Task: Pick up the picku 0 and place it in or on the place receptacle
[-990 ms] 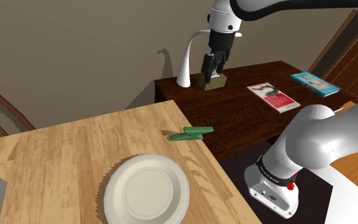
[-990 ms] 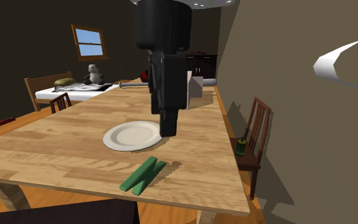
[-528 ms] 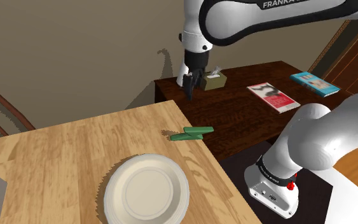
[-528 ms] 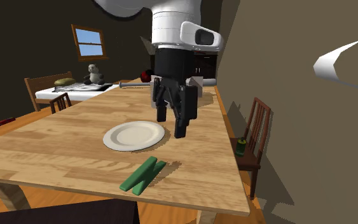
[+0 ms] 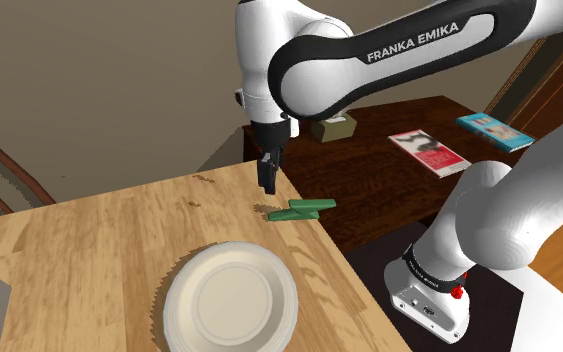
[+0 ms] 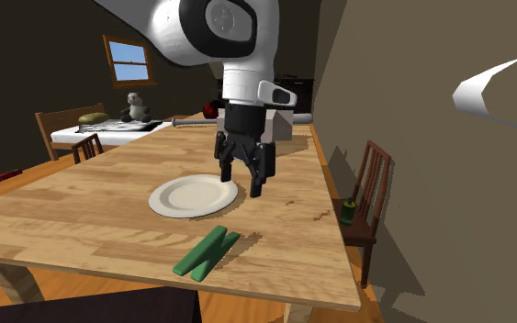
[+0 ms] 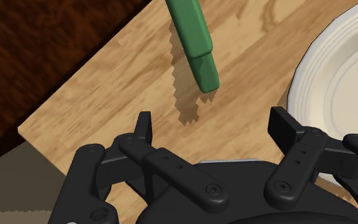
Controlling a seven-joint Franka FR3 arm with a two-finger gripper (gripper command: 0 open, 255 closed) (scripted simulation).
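Empty pincer (image 5: 268, 180), arm arched over, hangs wide open and fingers-down above the tabletop (image 5: 89, 250).
Green stick (image 5: 302, 209) lies flat near the edge, at 1 o'clock from the white plate (image 5: 184, 290), its long axis 9-to-3 in the shoulder view.

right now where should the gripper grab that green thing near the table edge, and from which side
Take the green piece across its narrow width, near mid-length, coming straight down from above. It lies flat on the wooden table, long and slim, so its long sides look the best faces to pinch. The open gripper hangs near it.
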